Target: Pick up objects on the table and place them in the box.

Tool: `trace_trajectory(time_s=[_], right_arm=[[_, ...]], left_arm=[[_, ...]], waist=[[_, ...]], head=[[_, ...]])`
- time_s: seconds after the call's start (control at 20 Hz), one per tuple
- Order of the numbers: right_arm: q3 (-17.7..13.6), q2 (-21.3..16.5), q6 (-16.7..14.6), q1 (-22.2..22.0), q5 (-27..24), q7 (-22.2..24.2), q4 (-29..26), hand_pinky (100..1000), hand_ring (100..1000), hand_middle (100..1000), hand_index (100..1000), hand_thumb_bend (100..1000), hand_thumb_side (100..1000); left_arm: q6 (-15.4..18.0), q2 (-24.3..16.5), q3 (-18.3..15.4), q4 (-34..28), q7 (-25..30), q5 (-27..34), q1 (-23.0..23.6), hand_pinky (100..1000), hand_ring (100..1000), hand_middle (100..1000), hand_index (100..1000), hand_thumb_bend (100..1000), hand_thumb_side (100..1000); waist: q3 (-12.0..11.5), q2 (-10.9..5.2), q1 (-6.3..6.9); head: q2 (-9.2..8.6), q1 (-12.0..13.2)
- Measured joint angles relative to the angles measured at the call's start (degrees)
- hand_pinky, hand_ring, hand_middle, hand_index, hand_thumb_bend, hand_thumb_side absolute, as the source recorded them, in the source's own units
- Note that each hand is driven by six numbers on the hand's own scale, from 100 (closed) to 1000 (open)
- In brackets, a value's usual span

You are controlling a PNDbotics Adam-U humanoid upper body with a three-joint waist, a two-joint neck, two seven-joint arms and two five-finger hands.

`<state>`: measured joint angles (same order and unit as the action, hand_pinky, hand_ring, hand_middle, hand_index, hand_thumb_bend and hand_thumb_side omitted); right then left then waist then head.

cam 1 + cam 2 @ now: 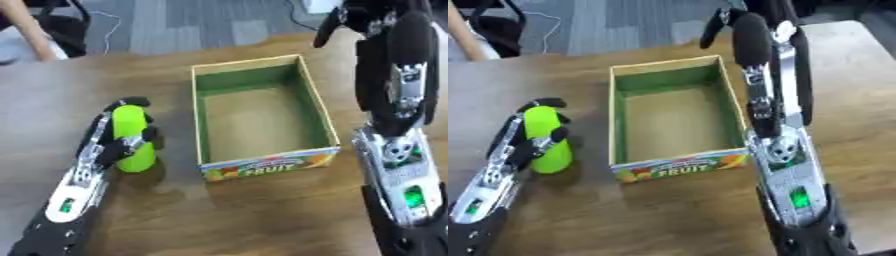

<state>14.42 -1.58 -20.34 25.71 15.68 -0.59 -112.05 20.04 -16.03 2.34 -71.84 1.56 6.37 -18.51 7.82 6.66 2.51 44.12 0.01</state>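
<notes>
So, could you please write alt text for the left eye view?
The robot's left hand grips an upright green cylinder on a wooden table, left of an empty box labelled FRUIT. Its right arm reaches past the box's right side.

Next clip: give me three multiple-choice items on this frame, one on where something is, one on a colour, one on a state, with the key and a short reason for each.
1. Where is the green cylinder?
A. inside the box
B. on the table left of the box
C. behind the box

2. What colour are the inner walls of the box?
A. green
B. red
C. white

3. What is the left hand doing?
A. lying flat and open
B. curled round the cylinder
C. reaching into the box

Key: 1 B, it stands on the wood left of the box; 2 A, the walls are green above a tan floor; 3 B, its fingers wrap the cylinder.
</notes>
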Motion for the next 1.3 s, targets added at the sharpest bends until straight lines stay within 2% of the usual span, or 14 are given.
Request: trace_trajectory(time_s=[0.1,0.15,0.2,0.25,0.3,0.35,0.4,0.6,0.85,1.0,1.3], right_arm=[[-0.01,0.00,0.04,-0.01,-0.03,0.04,0.00,336,766,732,865,372,891],[-0.01,0.00,0.05,-0.02,-0.03,0.05,0.00,336,766,732,865,371,889],[-0.01,0.00,0.06,-0.03,-0.03,0.06,0.00,335,766,732,865,371,886],[-0.02,0.00,0.06,-0.05,-0.03,0.06,0.00,335,766,731,865,371,883],[-0.02,0.00,0.07,-0.06,-0.03,0.07,0.00,334,766,731,865,370,882],[-0.02,0.00,0.08,-0.07,-0.04,0.08,0.00,334,766,730,865,370,880],[-0.03,0.00,0.12,-0.08,-0.04,0.12,0.00,333,765,730,864,371,880],[-0.07,0.01,0.16,-0.44,-0.06,0.17,0.00,331,763,727,863,371,878],[-0.31,0.02,0.17,-0.54,-0.07,0.21,0.00,328,761,725,861,369,877],[-0.32,0.02,0.18,-0.59,-0.08,0.23,0.00,326,758,723,857,366,882],[-0.33,0.04,0.28,-1.06,-0.08,0.35,0.01,326,756,722,853,360,889]], left_arm=[[-0.32,0.07,0.01,0.01,-1.04,-0.56,0.09,113,429,525,581,835,419],[-0.48,0.08,0.02,0.01,-1.41,-0.83,0.11,100,393,494,548,829,416],[-0.58,0.08,0.02,0.00,-1.75,-1.08,0.13,100,309,428,493,826,410],[-0.68,0.08,0.01,-0.03,-2.07,-1.34,0.16,100,188,314,386,819,391],[-0.70,0.09,-0.01,-0.13,-2.44,-1.58,0.19,100,110,237,303,808,380],[-0.70,0.09,-0.03,-0.31,-2.94,-1.89,0.28,100,100,135,204,784,372],[-0.71,0.10,-0.15,-0.42,-3.56,-2.25,0.36,100,100,100,164,743,354],[-2.30,0.08,-0.49,-1.46,-6.40,-5.72,0.37,100,100,100,158,719,340],[-5.15,-0.29,-0.49,-6.03,-6.86,-9.52,-0.24,100,100,100,156,712,308],[-6.00,-1.90,-0.45,-9.61,-6.57,-9.67,-0.99,100,100,100,152,719,257],[-7.75,-6.07,0.81,-16.70,-5.74,-6.35,-4.32,100,100,100,151,734,231]], waist=[[-0.01,0.00,0.07],[-0.01,0.00,0.12],[-0.02,0.00,0.14],[-0.03,0.00,0.15],[-0.06,0.00,0.15],[-0.10,0.00,0.15],[-0.12,0.00,0.15],[-0.13,0.00,0.15],[-0.12,-0.09,0.15],[0.02,-0.44,0.16],[0.84,-1.49,0.24]], head=[[0.00,0.00],[0.00,0.00],[0.00,-0.01],[0.00,-0.01],[0.00,-0.01],[0.00,-0.02],[0.00,-0.02],[0.00,-0.06],[0.00,-0.09],[0.00,-0.10],[0.00,-0.33]])
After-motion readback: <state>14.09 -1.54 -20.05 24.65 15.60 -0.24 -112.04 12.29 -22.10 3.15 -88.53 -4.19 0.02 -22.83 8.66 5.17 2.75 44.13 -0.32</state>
